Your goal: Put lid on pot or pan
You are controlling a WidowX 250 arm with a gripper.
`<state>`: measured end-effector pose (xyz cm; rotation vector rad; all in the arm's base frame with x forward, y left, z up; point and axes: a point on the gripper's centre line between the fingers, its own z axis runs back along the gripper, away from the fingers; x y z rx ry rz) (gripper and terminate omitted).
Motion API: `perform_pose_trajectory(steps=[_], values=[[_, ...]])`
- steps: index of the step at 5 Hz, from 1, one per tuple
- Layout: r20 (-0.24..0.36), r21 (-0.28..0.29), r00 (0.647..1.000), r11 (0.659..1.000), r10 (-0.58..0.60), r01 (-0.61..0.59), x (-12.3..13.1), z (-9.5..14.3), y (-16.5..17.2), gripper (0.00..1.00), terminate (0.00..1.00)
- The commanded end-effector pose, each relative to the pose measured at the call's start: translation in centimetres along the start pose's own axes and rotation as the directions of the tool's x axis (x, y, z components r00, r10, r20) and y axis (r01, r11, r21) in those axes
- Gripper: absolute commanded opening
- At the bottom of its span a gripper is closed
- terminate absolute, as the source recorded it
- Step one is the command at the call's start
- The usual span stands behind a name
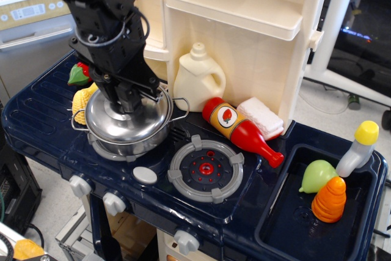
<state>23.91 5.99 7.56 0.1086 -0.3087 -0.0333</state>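
Note:
The shiny steel lid (125, 120) lies on top of the steel pot (131, 140), which stands on the left burner of the toy stove. One wire loop handle (181, 107) of the pot shows at the right. My black gripper (127, 101) comes down from above onto the middle of the lid and hides the knob. Its fingers (135, 97) stand right at the knob. I cannot tell whether they still hold it.
A red pepper (77, 74) and a yellow corn cob (82, 100) lie behind the pot. A cream jug (198, 79), a ketchup bottle (241, 129), a white sponge (263, 116), the right burner ring (206, 170) and a small grey disc (145, 175) are nearby. The sink (287, 230) holds toys.

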Motion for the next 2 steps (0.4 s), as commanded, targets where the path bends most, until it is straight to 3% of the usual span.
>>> perform_pose_trajectory(steps=[1,2], values=[[0.052,-0.047,0.997,0.997,-0.057,0.059,1.47,-0.62,1.02,1.00,0.00],[0.052,-0.047,0.997,0.997,-0.057,0.059,1.47,-0.62,1.02,1.00,1.00]])
